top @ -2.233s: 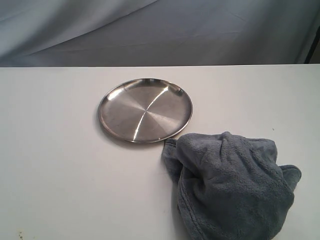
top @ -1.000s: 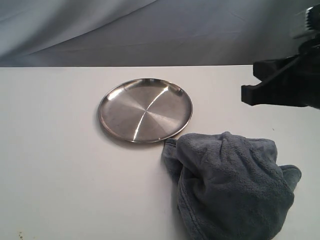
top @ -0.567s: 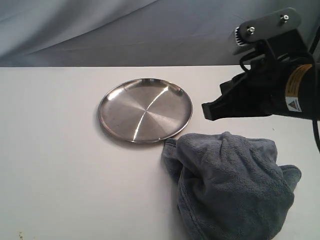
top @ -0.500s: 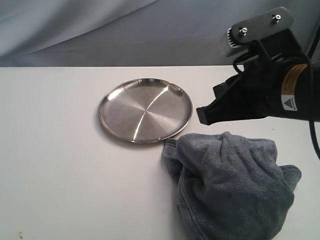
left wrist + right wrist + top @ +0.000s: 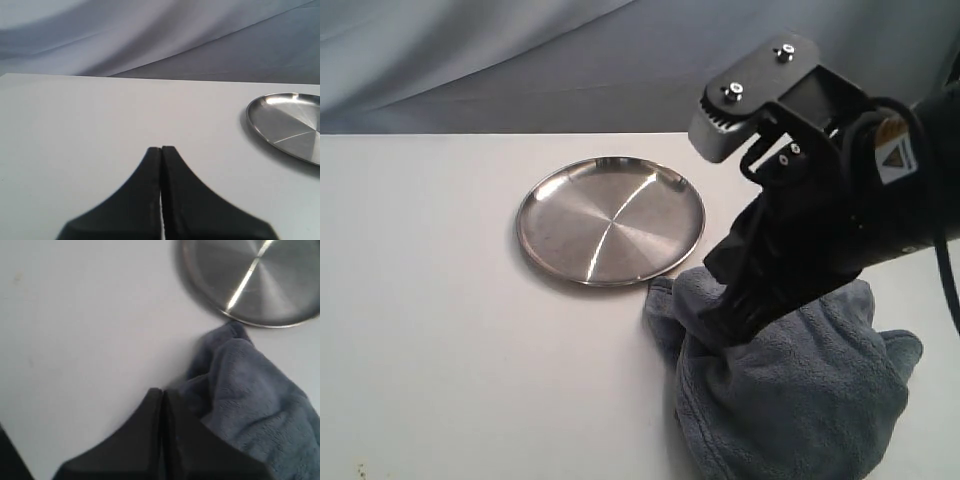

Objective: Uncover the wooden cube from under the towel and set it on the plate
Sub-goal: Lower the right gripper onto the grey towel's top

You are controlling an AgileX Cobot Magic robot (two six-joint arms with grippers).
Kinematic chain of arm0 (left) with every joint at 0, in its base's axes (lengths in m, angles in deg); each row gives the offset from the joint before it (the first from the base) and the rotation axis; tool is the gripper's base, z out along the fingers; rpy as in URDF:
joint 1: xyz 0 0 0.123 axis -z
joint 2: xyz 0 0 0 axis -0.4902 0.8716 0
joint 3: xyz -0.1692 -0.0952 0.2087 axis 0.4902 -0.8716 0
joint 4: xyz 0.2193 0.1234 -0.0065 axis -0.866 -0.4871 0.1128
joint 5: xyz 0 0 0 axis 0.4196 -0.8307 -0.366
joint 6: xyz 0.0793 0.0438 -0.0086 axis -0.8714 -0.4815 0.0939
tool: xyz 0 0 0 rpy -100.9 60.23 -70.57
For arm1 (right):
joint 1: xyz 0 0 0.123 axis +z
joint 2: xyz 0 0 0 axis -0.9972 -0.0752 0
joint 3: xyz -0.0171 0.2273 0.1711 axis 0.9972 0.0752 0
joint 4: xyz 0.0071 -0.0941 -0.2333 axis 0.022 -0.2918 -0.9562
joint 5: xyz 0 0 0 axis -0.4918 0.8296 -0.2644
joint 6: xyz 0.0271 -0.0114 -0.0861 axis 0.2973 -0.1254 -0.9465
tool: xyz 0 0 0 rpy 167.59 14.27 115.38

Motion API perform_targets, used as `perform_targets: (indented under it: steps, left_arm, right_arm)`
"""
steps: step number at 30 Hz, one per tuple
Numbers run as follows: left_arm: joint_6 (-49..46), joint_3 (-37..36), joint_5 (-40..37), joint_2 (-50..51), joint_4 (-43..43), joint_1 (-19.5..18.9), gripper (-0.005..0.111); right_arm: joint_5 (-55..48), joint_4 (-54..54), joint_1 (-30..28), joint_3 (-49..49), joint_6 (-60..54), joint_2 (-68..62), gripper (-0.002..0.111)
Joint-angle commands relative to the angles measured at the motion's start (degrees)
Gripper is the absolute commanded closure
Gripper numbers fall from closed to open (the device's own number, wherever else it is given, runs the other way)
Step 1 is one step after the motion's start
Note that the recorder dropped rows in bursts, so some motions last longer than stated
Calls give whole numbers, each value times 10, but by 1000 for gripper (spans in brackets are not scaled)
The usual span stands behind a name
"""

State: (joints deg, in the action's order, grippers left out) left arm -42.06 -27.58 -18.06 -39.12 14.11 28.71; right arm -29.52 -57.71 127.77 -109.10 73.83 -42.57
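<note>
The plate [image 5: 610, 220] was seen lying flat on the white table [image 5: 440, 350], left of the scene's middle and towards the far side, with nothing on it. The towel [image 5: 800, 390] was heaped in thick folds at the near right. Its far-left corner was brought up just beside the plate's near rim; whether the two touched could not be told.

The right gripper [image 5: 718, 322] was reached down from the right over the towel's left part. Its jaws were pressed together with nothing between them, and the tips were set at the towel's left edge, well above cloth and table.

The left gripper [image 5: 161, 148] was held over bare table with its jaws likewise closed and empty, the plate well apart to its right.

The wooden cube was not to be seen in any view.
</note>
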Motion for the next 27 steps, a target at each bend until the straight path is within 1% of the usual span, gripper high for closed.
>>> perform_targets:
  steps: [1, 4, 9, 16, 19, 23, 27]
  left_arm:
    - [0, -2, 4, -2, 0, 4, 107]
    - [0, -2, 4, -2, 0, 4, 107]
    - [0, -2, 4, -2, 0, 4, 107]
    - [0, -2, 4, -2, 0, 4, 107]
    - [0, -2, 4, -2, 0, 4, 107]
    - [0, -2, 4, -2, 0, 4, 107]
    - [0, -2, 4, -2, 0, 4, 107]
  right_arm:
    - [-14, 43, 2, -32, -42, 1, 108]
    - [8, -22, 2, -32, -29, 1, 108]
    - [9, -123, 2, -32, 53, 1, 108]
    - [-13, -179, 2, -18, 73, 1, 108]
    - [-32, -236, 2, -3, 101, 1, 108]
    - [-61, -318, -15, 16, 193, 1, 108]
    - [-94, -322, -55, 26, 215, 1, 108]
